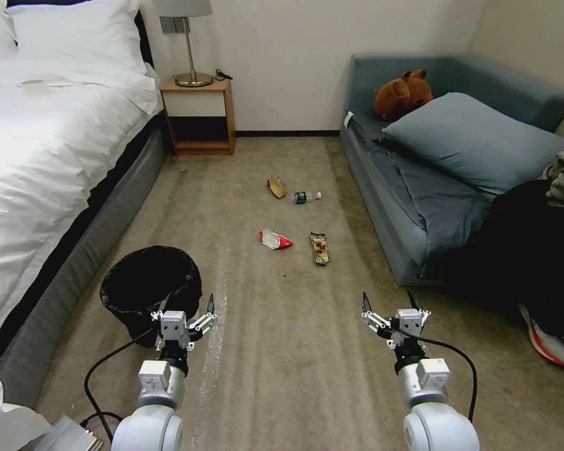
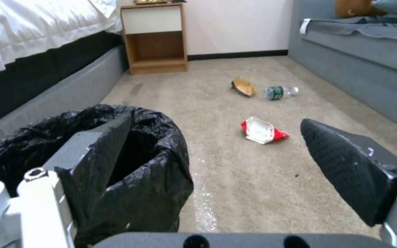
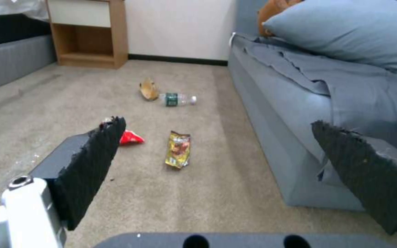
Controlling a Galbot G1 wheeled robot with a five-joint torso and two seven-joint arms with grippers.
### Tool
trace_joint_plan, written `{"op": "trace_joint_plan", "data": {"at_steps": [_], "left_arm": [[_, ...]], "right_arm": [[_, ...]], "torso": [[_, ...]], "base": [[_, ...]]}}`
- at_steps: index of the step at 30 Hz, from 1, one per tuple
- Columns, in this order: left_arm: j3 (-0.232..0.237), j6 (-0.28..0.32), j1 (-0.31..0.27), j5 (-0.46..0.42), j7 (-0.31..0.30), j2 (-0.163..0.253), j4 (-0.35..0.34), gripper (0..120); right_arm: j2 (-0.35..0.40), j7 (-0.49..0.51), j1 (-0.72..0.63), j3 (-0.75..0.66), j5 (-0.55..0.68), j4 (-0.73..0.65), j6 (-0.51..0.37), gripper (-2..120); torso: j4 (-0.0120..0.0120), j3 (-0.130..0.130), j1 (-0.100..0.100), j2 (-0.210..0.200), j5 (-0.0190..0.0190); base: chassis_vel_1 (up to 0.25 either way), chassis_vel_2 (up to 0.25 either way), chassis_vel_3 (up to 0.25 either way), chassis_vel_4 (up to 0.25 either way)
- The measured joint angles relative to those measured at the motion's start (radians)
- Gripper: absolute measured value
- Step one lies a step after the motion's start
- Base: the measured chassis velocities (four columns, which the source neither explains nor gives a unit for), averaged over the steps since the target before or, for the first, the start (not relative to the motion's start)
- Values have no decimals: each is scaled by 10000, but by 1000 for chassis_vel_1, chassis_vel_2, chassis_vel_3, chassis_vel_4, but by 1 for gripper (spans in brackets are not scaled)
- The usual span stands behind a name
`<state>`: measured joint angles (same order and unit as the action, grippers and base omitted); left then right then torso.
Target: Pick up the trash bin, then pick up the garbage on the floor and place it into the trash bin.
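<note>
The trash bin [image 1: 145,283], lined with a crinkly black bag, stands on the carpet by the bed. My left gripper [image 1: 187,304] hangs open just at its near right side, holding nothing; in the left wrist view the left gripper [image 2: 217,120] has one finger in front of the trash bin [image 2: 157,193]. The garbage lies ahead: a red-and-white wrapper [image 1: 274,239] [image 2: 262,130] [image 3: 129,137], a yellow snack packet [image 1: 320,248] [image 3: 179,149], a small bottle [image 1: 305,197] [image 2: 279,92] [image 3: 176,99] and a tan scrap [image 1: 276,186] [image 2: 243,86] [image 3: 149,90]. My right gripper [image 1: 388,299] [image 3: 217,123] is open and empty, short of the packet.
A white bed [image 1: 44,156] runs along the left and a grey-blue sofa [image 1: 432,181] along the right, with a carpet lane between them. A wooden nightstand [image 1: 198,116] stands at the far wall. A seated person's leg and shoe [image 1: 545,341] are at the right.
</note>
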<state>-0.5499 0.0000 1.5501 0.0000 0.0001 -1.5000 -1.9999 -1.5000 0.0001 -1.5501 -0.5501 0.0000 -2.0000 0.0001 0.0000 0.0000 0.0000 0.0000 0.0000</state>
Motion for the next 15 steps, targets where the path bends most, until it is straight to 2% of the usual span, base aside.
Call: {"op": "trace_joint_plan", "data": {"at_steps": [15], "left_arm": [[0,0,0,0,0,0,0,99]], "right_arm": [[-1,0,0,0,0,0,0,100]], "torso": [[0,0,0,0,0]], "base": [[0,0,0,0]]}}
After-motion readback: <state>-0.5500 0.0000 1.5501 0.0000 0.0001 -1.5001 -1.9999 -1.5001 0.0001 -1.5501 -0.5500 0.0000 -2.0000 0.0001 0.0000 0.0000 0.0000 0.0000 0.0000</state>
